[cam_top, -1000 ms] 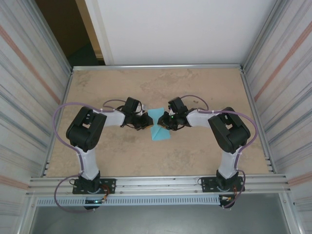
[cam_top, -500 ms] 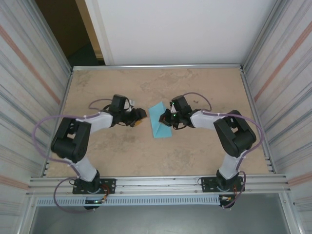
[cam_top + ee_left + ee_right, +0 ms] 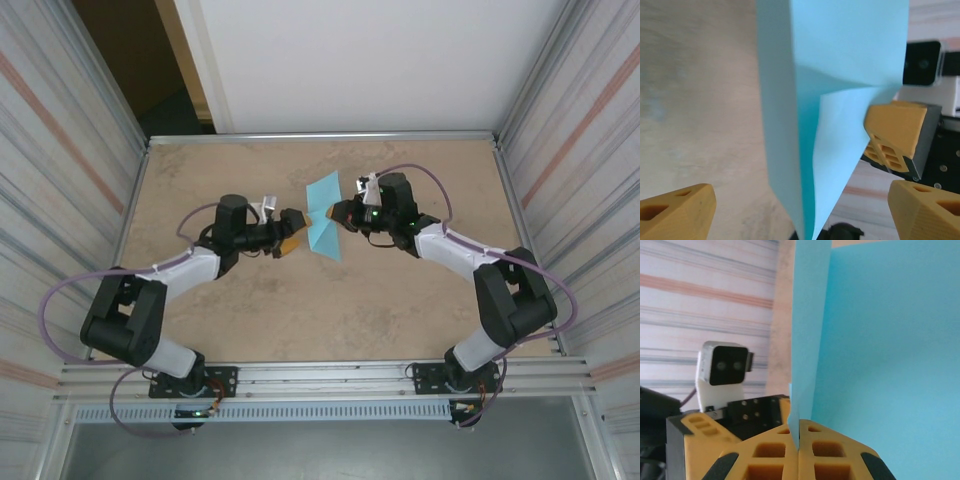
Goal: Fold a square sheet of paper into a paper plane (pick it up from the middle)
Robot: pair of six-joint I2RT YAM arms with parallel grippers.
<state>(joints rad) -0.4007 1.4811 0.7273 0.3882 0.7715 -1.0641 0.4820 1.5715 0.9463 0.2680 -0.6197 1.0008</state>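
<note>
The light-blue sheet of paper (image 3: 323,215) is folded along a lengthwise crease into a pointed, plane-like shape and hangs above the middle of the table. My right gripper (image 3: 337,213) is shut on its right edge; in the right wrist view the paper (image 3: 880,340) rises from the pinched fingertips of that gripper (image 3: 799,434). My left gripper (image 3: 289,239) stands open just left of the paper. In the left wrist view the paper (image 3: 840,60) hangs ahead of the left gripper (image 3: 800,212), between its spread yellow fingers (image 3: 677,212) without touching them.
The tan tabletop (image 3: 330,310) is fenced by a metal frame with ribbed walls (image 3: 60,200) on both sides. A white panel (image 3: 370,60) stands behind the far edge. Purple cables (image 3: 70,290) loop off both arms.
The left gripper has opened, let go of the paper and risen. The right gripper has carried the paper up and toward the far side.
</note>
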